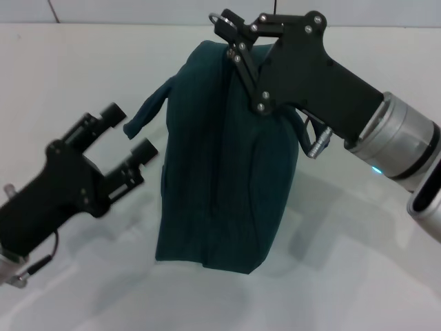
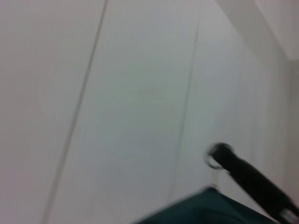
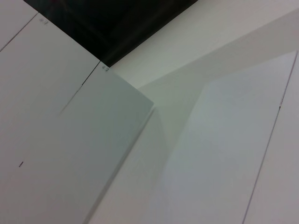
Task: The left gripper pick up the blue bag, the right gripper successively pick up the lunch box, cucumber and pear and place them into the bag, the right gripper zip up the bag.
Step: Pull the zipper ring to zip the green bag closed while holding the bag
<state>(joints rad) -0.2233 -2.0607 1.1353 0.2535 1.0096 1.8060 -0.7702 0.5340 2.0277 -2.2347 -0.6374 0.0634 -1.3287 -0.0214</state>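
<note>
The blue bag (image 1: 213, 172) hangs from my right gripper over the white table, its bottom clear of the surface. My right gripper (image 1: 233, 38), with the silver lit wrist, is at the right of the head view and is shut on the bag's top edge. A silver ring (image 1: 219, 21) sits at its tip. The left wrist view shows that ring (image 2: 214, 156) and the bag's top (image 2: 210, 210). My left gripper (image 1: 129, 129) is open and empty beside the bag, with the bag's loop handle (image 1: 150, 107) hanging at its fingertips. The lunch box, cucumber and pear are out of view.
The white table (image 1: 358, 276) runs under and around the bag, with a pale wall behind it. The right wrist view shows only white panels (image 3: 93, 154) and a dark opening (image 3: 112, 23).
</note>
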